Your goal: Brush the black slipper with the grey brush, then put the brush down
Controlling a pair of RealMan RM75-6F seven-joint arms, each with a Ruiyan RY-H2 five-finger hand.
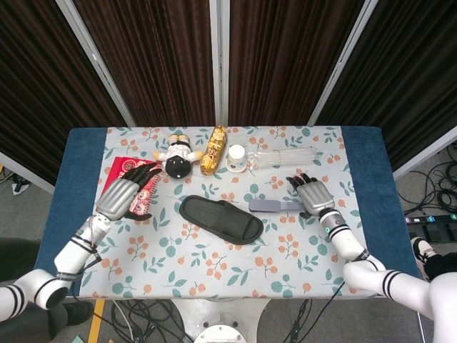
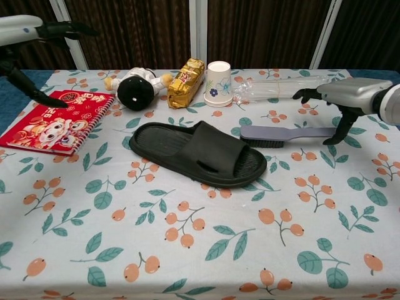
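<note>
- Black rubber slide slipper lies flat at frame centre on the leaf-and-berry print tablecloth.
- Grey long-handled brush rests on the cloth just right of the slipper, bristles down.
- Right hand, right edge: fingers spread over the handle end, gripping nothing.
- Left hand, upper left, above the red spiral notebook: fingers spread, empty.
- Judgement: put-down step looks complete; next calls only for lifting the right hand clear.

Place: a robot test room or lab.
Walls: dark curtains in metal frames.
Floor: grey, with loose cables and a power strip.
Table: flower-pattern tablecloth, staged small objects.
</note>
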